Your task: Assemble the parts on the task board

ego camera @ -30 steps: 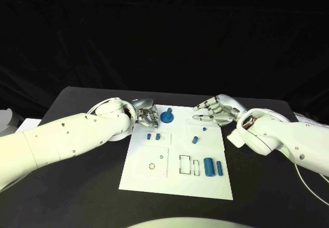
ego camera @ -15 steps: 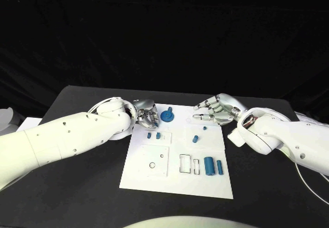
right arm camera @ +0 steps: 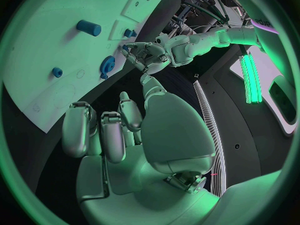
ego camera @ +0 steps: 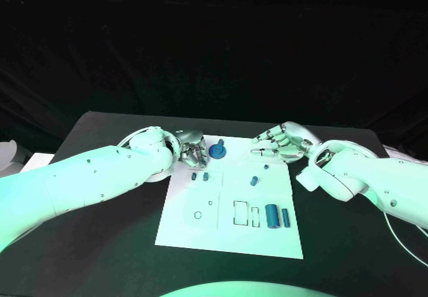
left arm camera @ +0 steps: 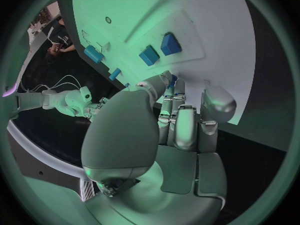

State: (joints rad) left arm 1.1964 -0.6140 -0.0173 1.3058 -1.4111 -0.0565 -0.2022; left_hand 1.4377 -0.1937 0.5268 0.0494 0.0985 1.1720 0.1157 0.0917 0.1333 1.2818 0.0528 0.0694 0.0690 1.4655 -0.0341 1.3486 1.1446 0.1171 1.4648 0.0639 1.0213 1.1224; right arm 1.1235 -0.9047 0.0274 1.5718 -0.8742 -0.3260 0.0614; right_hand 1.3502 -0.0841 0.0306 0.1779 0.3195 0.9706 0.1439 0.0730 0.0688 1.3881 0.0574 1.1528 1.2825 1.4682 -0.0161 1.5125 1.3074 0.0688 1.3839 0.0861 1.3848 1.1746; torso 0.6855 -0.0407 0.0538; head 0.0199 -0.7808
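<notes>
— Where on the desk (ego camera: 107, 247)?
— White task board (ego camera: 268, 241) at the middle, running from near the far edge toward the near edge.

— And the parts?
— Blue gear (ego camera: 218, 151) at the board's far-left corner, standing up from the board. Two small blue pegs (ego camera: 199, 177) just nearward of it, side by side, by the board's left edge. A short blue cylinder (ego camera: 253, 181) near the board's centre, a tiny blue stud (ego camera: 266, 166) farther back. Two larger blue cylinders (ego camera: 278, 217) lying parallel toward the near-right part of the board, beside two rectangular outlines (ego camera: 246, 213). A small ring mark (ego camera: 197, 215) on a raised square pad at the near-left.

— Left hand?
— Left hand (ego camera: 190, 150) at the far-left corner of the board, right beside the gear. Fingers (left arm camera: 181, 130) curled in close together. Fingertips close to the gear, contact impossible to tell; a small blue part seen between them.

— Right hand?
— Right hand (ego camera: 284, 143) over the board's far-right corner, well apart from the gear. Fingers (right arm camera: 103, 132) bent inward, loosely side by side, nothing seen between them. Hanging above the board, not touching any part.

— Anything held at all?
— A small blue part in the left, it seems; nothing visible in the right.
</notes>
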